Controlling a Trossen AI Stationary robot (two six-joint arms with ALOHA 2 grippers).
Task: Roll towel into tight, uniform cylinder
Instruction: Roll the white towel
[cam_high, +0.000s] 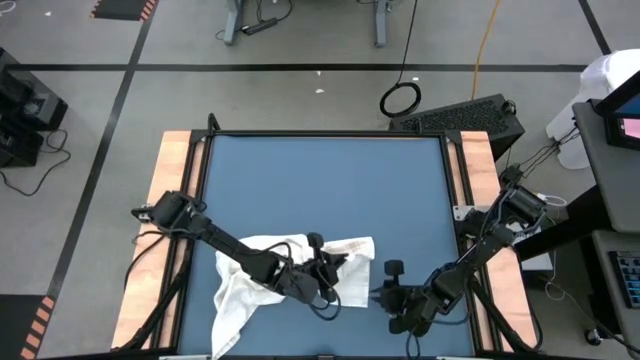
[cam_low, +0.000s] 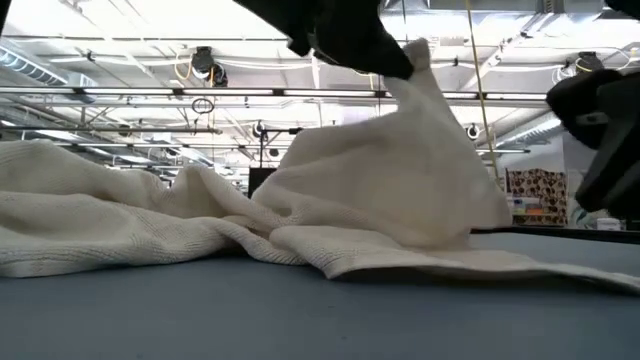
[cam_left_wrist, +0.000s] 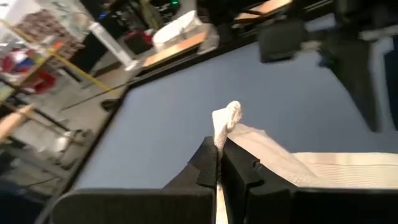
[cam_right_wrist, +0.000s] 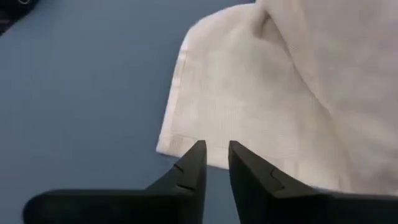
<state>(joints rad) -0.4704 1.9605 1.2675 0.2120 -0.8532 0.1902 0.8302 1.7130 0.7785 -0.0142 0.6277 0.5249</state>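
Overhead, table-level and wrist views of a two-arm robot at a table covered by a blue mat (cam_high: 325, 190). The towel (cam_high: 262, 275), white and crumpled, lies on the near part of the mat, spreading from the left corner toward the middle; one end trails off to the left edge, the other lies flatter toward the right.

The left gripper (cam_high: 322, 262) is over the towel's right half, its fingers (cam_left_wrist: 208, 165) pressed together on a pinch of cloth. In its wrist view a small tuft of towel (cam_left_wrist: 225, 121) stands up between the fingertips. From table level, the pinched cloth (cam_low: 400, 170) rises into a peak above the rest of the towel, which lies slack on the mat on both sides.

The right gripper (cam_high: 388, 292) is low over the mat just beside the towel's right edge. Its fingers (cam_right_wrist: 189, 167) stand a narrow gap apart, their tips at the hemmed corner of the towel (cam_right_wrist: 186, 134), with nothing held between them.

No container appears on the mat; the towel is the only loose item on it.
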